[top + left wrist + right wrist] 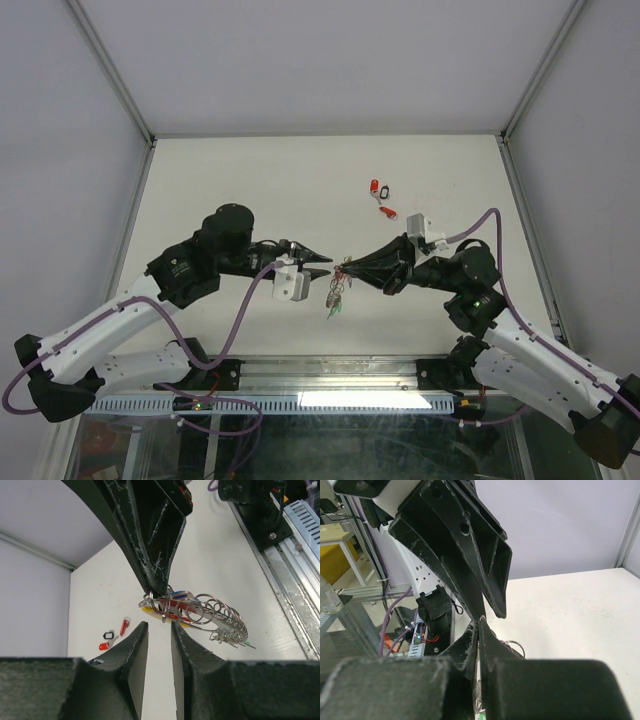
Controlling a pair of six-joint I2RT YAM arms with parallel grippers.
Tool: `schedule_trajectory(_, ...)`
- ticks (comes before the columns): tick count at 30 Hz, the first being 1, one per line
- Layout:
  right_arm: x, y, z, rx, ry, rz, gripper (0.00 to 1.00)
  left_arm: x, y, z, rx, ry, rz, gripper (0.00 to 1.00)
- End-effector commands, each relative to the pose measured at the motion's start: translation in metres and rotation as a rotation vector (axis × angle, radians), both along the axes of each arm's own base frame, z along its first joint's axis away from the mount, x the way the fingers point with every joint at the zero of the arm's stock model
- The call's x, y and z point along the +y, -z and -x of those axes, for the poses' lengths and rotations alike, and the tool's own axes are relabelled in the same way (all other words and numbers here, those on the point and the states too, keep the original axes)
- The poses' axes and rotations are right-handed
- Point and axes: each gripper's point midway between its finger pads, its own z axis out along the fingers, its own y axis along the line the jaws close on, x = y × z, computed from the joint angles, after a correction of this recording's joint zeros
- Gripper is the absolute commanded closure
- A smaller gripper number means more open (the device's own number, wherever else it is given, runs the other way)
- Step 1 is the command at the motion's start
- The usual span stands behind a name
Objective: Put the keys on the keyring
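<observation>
- White table carries the whole scene. In the overhead view the arms reach in from 8 and 4 o'clock and their tips meet near the centre, raised off the surface. I judge this keeps the hanging ring from dragging on the tabletop.
- Left gripper comes in from 9 o'clock. Its fingers stand parted by a narrow gap with nothing between them, and the tips sit just below the ring, seemingly posed to steady or take a loop.
- Right gripper comes in from 3 o'clock. Its jaws are pinched tight on the top end of the ring, so the rest dangles freely.
- Keyring hangs from that pinch at the centre of the overhead view. In the left wrist view it shows as a yellow strip with a run of silvery wire loops trailing toward 4 o'clock. Held up like this, its loops face the other gripper.
- Threaded keys with red and blue tags sit among the loops, and a green tag hangs lowest in the overhead view.
- Loose keys, 3 small pieces with red and black-rimmed tags, lie on the table toward 1 o'clock of the grippers, well apart from the ring.
- Nothing lies between the loose keys and the ring. The right gripper is occupied, though, so fetching probably falls to the left arm, which must pass the right gripper's tip.
</observation>
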Motion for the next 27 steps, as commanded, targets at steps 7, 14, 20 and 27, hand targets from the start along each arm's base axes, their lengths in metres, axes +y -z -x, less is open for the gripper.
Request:
schedule_trajectory(7,-0.005,-0.027,0.007,-0.097,-0.006,-0.050,1.00,-0.009,-0.030,0.012,0.014,0.042,0.155,0.77)
schedule_trajectory(14,-0.006,-0.029,0.009,-0.103,-0.012,-0.053,1.00,-0.014,-0.019,0.011,0.043,0.048,0.130,0.77)
schedule_trajectory(20,-0.006,-0.029,0.010,-0.105,-0.014,-0.053,1.00,-0.016,-0.012,0.012,0.067,0.059,0.117,0.74)
schedule_trajectory(27,-0.007,-0.030,0.011,-0.107,-0.017,-0.055,1.00,-0.018,-0.008,0.013,0.085,0.066,0.106,0.76)
